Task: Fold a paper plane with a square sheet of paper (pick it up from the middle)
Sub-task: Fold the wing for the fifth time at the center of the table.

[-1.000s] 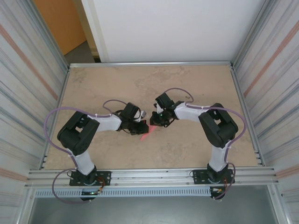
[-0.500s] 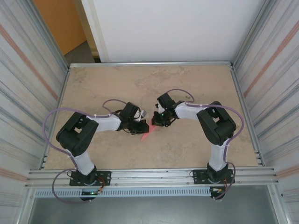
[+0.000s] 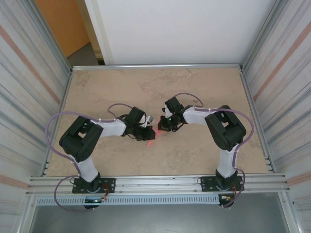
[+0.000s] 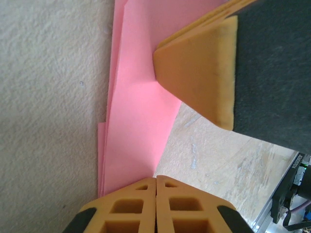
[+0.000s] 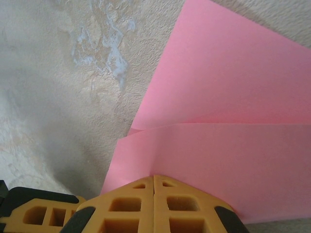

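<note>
The pink-red paper (image 3: 151,138) lies folded in layers at the table's middle, between my two grippers. My left gripper (image 3: 146,133) comes in from the left, and its jaws (image 4: 156,177) are shut with the tips on the paper's (image 4: 136,107) near end. From the right, my right gripper (image 3: 163,127) meets it, jaws (image 5: 154,176) shut too, with the tips on the edge of a folded flap (image 5: 223,145). The right gripper's fingers (image 4: 199,73) rest on the same paper in the left wrist view. I see no paper between either pair of jaws.
The beige stone-patterned table (image 3: 194,87) has metal rails along its edges and corrugated walls (image 3: 29,73) on both sides. Purple cables (image 3: 58,126) loop off both arms. Open tabletop lies behind and in front of the grippers.
Almost nothing differs. The right wrist has shifted very slightly. The paper and the left arm stay where they were.
</note>
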